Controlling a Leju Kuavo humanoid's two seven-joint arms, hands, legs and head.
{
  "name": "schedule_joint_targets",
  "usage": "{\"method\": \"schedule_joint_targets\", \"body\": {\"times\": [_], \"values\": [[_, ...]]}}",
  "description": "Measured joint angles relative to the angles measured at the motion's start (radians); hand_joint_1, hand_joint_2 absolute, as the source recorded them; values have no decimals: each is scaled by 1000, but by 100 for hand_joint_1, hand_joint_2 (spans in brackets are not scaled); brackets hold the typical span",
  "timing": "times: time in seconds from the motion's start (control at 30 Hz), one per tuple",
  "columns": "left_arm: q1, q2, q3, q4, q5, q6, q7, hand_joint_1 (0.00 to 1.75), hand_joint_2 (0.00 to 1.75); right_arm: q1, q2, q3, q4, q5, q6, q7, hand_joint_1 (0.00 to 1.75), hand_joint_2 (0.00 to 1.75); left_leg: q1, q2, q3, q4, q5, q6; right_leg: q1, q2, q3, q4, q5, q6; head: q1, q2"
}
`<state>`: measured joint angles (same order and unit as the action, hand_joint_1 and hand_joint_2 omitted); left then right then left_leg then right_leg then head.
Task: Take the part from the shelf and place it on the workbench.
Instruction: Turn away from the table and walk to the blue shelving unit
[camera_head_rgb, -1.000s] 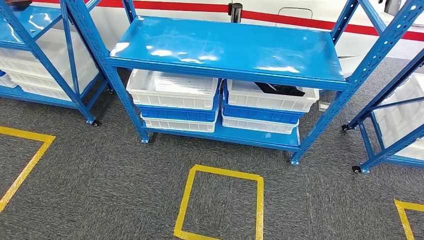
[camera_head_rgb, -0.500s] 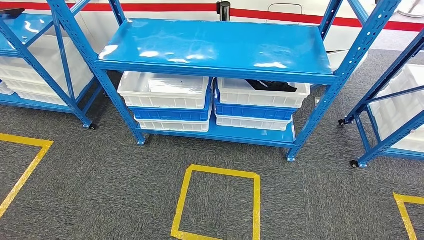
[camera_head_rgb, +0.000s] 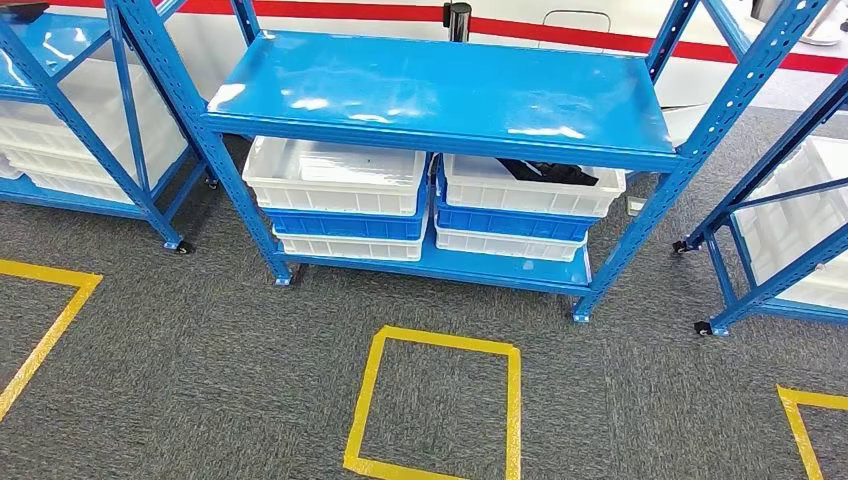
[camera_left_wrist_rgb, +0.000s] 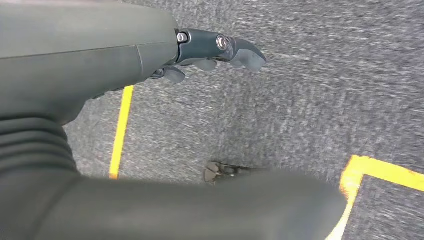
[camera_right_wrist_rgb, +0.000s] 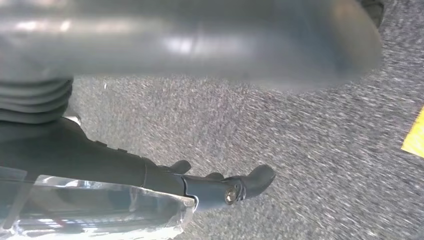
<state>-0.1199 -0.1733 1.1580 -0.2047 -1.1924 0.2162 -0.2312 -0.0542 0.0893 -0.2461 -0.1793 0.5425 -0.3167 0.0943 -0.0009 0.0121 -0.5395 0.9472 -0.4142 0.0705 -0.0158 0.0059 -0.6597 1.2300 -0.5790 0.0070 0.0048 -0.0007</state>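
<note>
The blue shelf (camera_head_rgb: 440, 90) stands straight ahead in the head view, its top board bare. On its lower level sit stacked white and blue bins. A black part (camera_head_rgb: 548, 172) lies in the top right white bin (camera_head_rgb: 530, 198), half hidden under the top board. My left hand (camera_left_wrist_rgb: 215, 47) hangs over the grey carpet with fingers stretched out, holding nothing. My right hand (camera_right_wrist_rgb: 215, 187) also hangs over the carpet with fingers extended and nothing between them. Both hands are far from the shelf.
A yellow tape square (camera_head_rgb: 435, 405) marks the carpet in front of the shelf. More blue racks with white bins stand at the left (camera_head_rgb: 70, 120) and the right (camera_head_rgb: 790, 220). Yellow tape lines (camera_head_rgb: 45, 330) run at the left.
The whole head view has shifted slightly, so the camera moved. The shelf, the bins and the black part lie as before.
</note>
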Motion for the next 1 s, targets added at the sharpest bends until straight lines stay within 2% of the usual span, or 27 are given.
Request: {"method": "schedule_joint_targets", "body": {"times": [0.03, 0.07, 0.13, 0.17, 0.2, 0.27, 0.33, 0.37, 0.4, 0.47, 0.5, 0.53, 0.57, 0.6, 0.67, 0.7, 0.73, 0.77, 0.83, 0.9, 1.0], "values": [[2, 1, -5, -2, 4, -4, 4, 0, 175, 5, -1, -1, 0, -5, 3, 2, 0, 175, -1, 0, -1, 1, 0, -1, -2, 0, -9, 23, -4, 7, 0, 0], [3, 2, -15, -5, 11, -9, 8, 0, 175, 11, -2, -2, 0, -12, 8, 4, 0, 175, -1, 0, -2, 3, 0, -2, -4, 0, 3, 4, 9, 17, 1, 0], [4, 4, -48, -15, 41, -18, 17, 0, 87, 26, -5, -2, 0, -31, 20, 8, 0, 175, 0, -1, -4, 13, -3, -9, -10, -5, 78, -138, 63, 36, 2, 0], [4, 6, -68, -22, 62, -22, 21, 0, 44, 33, -6, -2, 0, -41, 27, 9, 0, 131, -2, -2, -7, 21, -8, -15, -11, -7, 112, -205, 85, 38, 2, 0], [5, 10, -88, -29, 85, -25, 25, 0, 0, 39, -7, -2, 0, -52, 33, 9, 0, 87, -4, -2, -10, 29, -13, -23, -11, -9, 134, -248, 98, 34, 1, 0], [9, 18, -127, -41, 134, -34, 34, 0, 0, 50, -9, -1, 0, -73, 45, 7, 0, 0, -7, 0, -15, 38, -18, -35, -7, -7, 140, -262, 105, 20, 0, 0], [17, 26, -170, -50, 184, -42, 44, 0, 0, 60, -12, 1, -1, -95, 57, 3, 0, 0, -1, -1, -18, 47, -22, -43, -13, -6, 141, -262, 110, 9, -2, 0], [23, 30, -192, -53, 210, -46, 48, 0, 0, 63, -13, 4, -4, -106, 63, 1, 0, 0, 2, -3, -26, 68, -38, -49, -16, -5, 141, -263, 112, 3, -3, 0], [31, 34, -215, -55, 235, -50, 53, 0, 0, 65, -14, 6, -7, -117, 70, -2, 0, 0, 6, -5, -43, 109, -66, -55, -19, -5, 141, -264, 114, -2, -4, 0], [50, 39, -259, -56, 284, -58, 62, 0, 0, 67, -16, 13, -19, -139, 83, -6, 0, 0, 11, -6, -101, 242, -140, -67, -17, -6, 138, -264, 115, -9, -6, 0], [61, 41, -280, -55, 307, -63, 67, 0, 0, 67, -16, 17, -27, -149, 89, -8, 0, 0, 13, -6, -128, 304, -166, -70, -15, -6, 137, -263, 115, -9, -6, 0], [74, 43, -301, -55, 331, -67, 71, 0, 0, 66, -18, 21, -36, -160, 95, -11, 0, 0, 15, -6, -142, 336, -172, -71, -13, -6, 137, -263, 115, -9, -6, 0], [87, 45, -322, -54, 355, -70, 76, 0, 0, 66, -20, 25, -47, -170, 101, -13, 0, 0, 15, -6, -137, 328, -158, -69, -12, -5, 138, -263, 115, -9, -5, 0], [101, 48, -344, -53, 378, -74, 80, 0, 0, 64, -21, 29, -59, -180, 106, -16, 0, 0, 15, -6, -112, 280, -127, -66, -12, -4, 139, -263, 115, -8, -6, 0], [124, 56, -387, -51, 425, -83, 89, 0, 0, 59, -23, 39, -84, -201, 119, -21, 0, 0, 13, -8, -37, 136, -65, -54, -8, -1, 141, -263, 115, -7, -5, 0], [133, 59, -409, -51, 448, -87, 92, 0, 0, 55, -24, 44, -96, -211, 124, -23, 0, 0, 10, -9, -12, 84, -48, -48, -5, -1, 141, -263, 115, -5, -5, 0], [141, 63, -432, -50, 472, -90, 97, 0, 0, 53, -25, 50, -106, -222, 131, -25, 0, 0, 6, -10, 1, 57, -43, -42, -3, -1, 140, -263, 115, -2, -5, 0], [148, 65, -453, -50, 493, -94, 101, 0, 0, 52, -26, 55, -114, -231, 136, -27, 0, 0, 2, -10, 1, 52, -46, -39, -2, -2, 138, -264, 115, 2, -4, 0], [162, 72, -496, -50, 537, -101, 109, 0, 0, 54, -29, 64, -127, -250, 146, -31, 0, 87, 1, -8, 3, 42, -39, -28, 0, -4, 136, -262, 114, 12, -4, 0], [170, 78, -543, -55, 584, -109, 117, 0, 0, 65, -35, 76, -135, -271, 158, -36, 0, 175, 3, -5, 9, 24, -26, -16, 2, -5, 113, -218, 88, 14, -2, 0], [170, 87, -615, -79, 660, -122, 130, 0, 0, 94, -42, 92, -136, -306, 178, -41, 0, 175, 0, -3, 2, 17, -17, -4, -1, -5, 12, -19, -4, 1, 3, 0]]}}
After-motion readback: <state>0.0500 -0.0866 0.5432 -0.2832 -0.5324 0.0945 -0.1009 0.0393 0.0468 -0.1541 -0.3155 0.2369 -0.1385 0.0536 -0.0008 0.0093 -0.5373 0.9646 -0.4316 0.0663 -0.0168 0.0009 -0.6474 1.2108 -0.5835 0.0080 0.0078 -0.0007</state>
